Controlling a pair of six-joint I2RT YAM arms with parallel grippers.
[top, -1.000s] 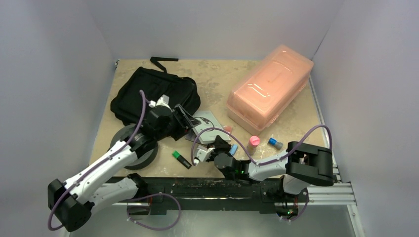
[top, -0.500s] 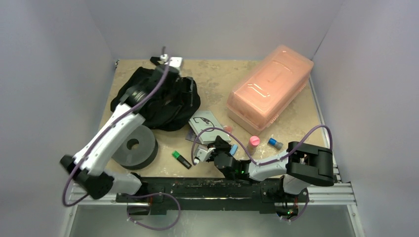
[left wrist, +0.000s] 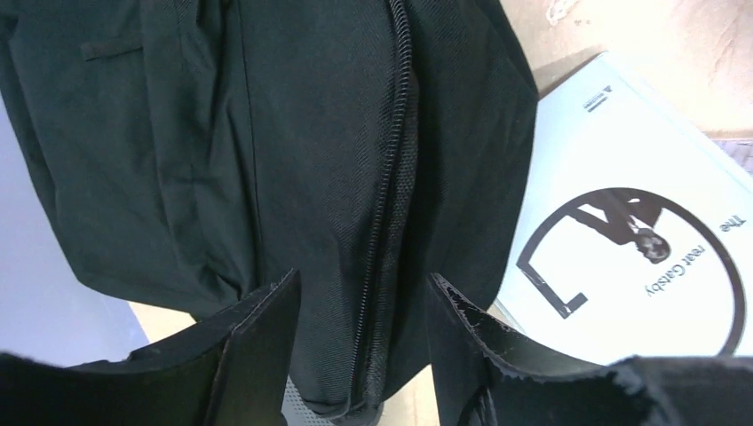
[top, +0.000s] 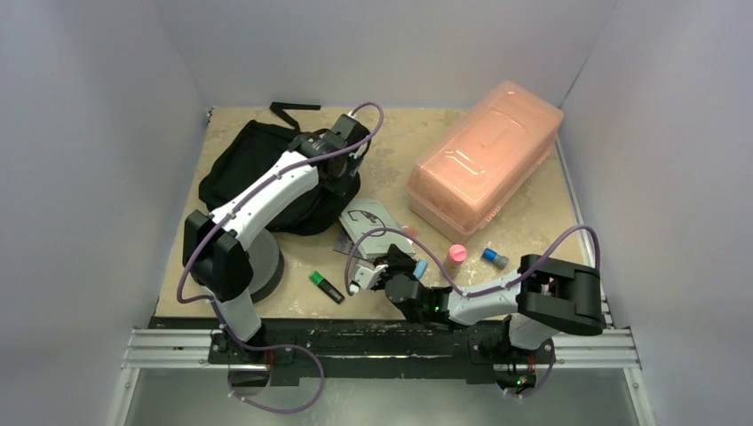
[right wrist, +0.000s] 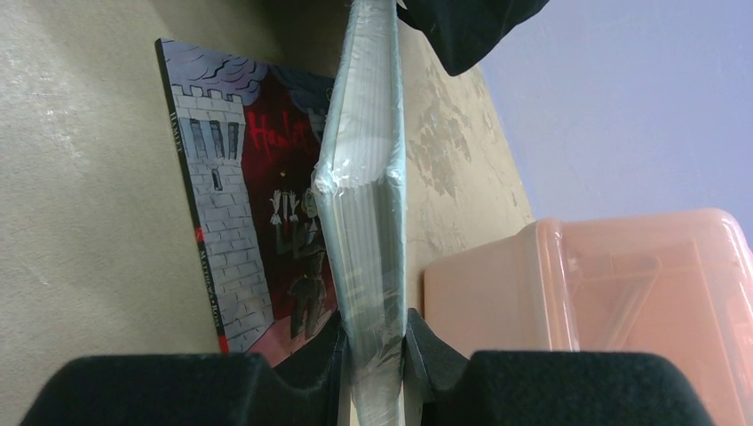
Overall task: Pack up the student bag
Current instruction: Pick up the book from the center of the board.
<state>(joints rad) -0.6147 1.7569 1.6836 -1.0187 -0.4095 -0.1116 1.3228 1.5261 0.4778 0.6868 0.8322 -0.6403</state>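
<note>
Right end effector (right wrist: 375, 324): clenched on the near edge of a pale book (right wrist: 364, 222), which is seen edge-on with a pad on each face. Its cover is unreadable from this wrist.
Just below the held book: a castle-cover book (right wrist: 249, 204) lies flat on the desk (right wrist: 80, 177). Its red title is partly hidden by the pale book.
Right of the right end effector: a pink-capped bottle (top: 455, 255) and a blue-capped item (top: 494, 258), both too small to identify.
Left of it: a green-and-black stick (top: 326, 286), lying apart.
Foam ring (top: 266, 266): mostly hidden behind the left arm.
Left end effector (left wrist: 364, 293): released, fingers apart with nothing pinched.
Student bag (left wrist: 266, 133): straight ahead of the left end effector. Its zipper line runs down into the gap between the fingers. Cannot tell whether fabric touches them. Outer parts are cut off in the wrist view.
Ahead-right of the left end effector: the pale book's cover, with a circle graphic and "Gatsby" lettering. Its left side is hidden by the bag.
Far beyond the right end effector: a pink box (top: 487, 155).
Far desk edge: a black strap (top: 293, 107).
</note>
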